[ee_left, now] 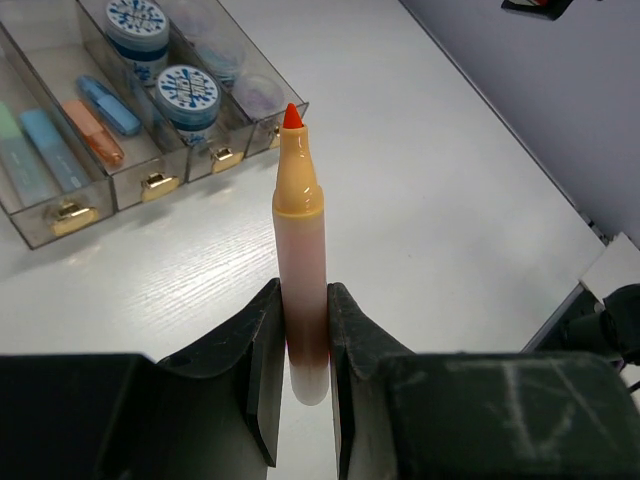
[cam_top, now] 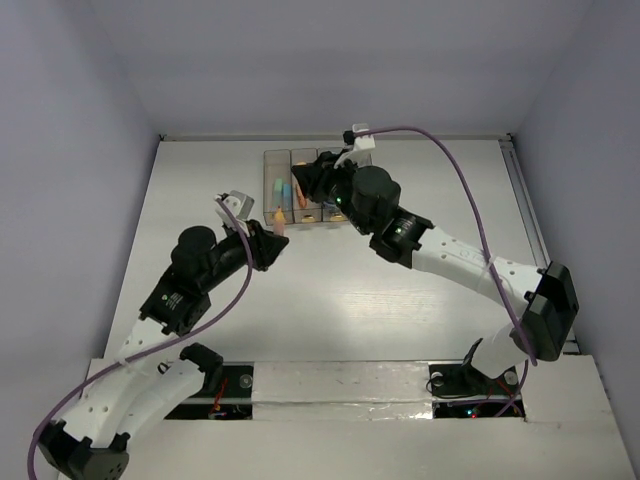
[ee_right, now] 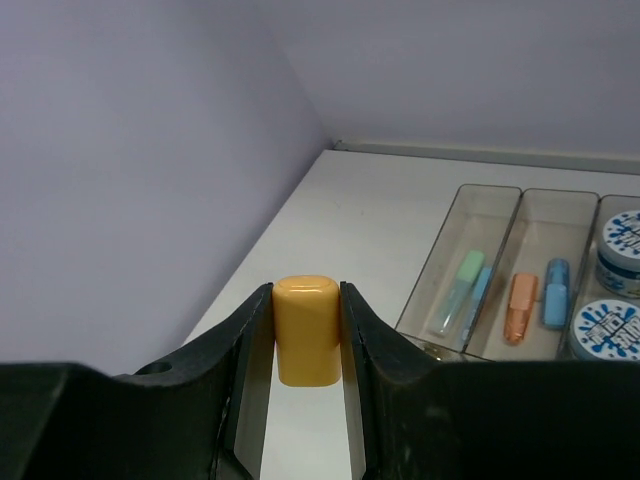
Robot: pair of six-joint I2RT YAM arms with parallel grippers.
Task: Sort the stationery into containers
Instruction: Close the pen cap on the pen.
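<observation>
My left gripper (ee_left: 303, 300) is shut on the lower barrel of an uncapped orange marker (ee_left: 300, 230), whose red tip points toward the containers (ee_left: 112, 192). In the top view this marker (cam_top: 279, 221) hovers just in front of the row of bins (cam_top: 275, 160). My right gripper (ee_right: 306, 292) is shut on a short orange-yellow marker cap (ee_right: 307, 335), held in the air over the containers (ee_right: 470, 200). The bins hold a green marker (ee_right: 463, 275), an orange marker (ee_right: 520, 308), a blue marker (ee_right: 555, 292) and round blue-topped jars (ee_right: 620, 235).
The containers stand at the far middle of the white table (cam_top: 400, 300). Grey-lilac walls (ee_right: 130, 150) close in the left and back. A purple cable (cam_top: 455, 165) arcs over the right arm, which reaches across the bins in the top view.
</observation>
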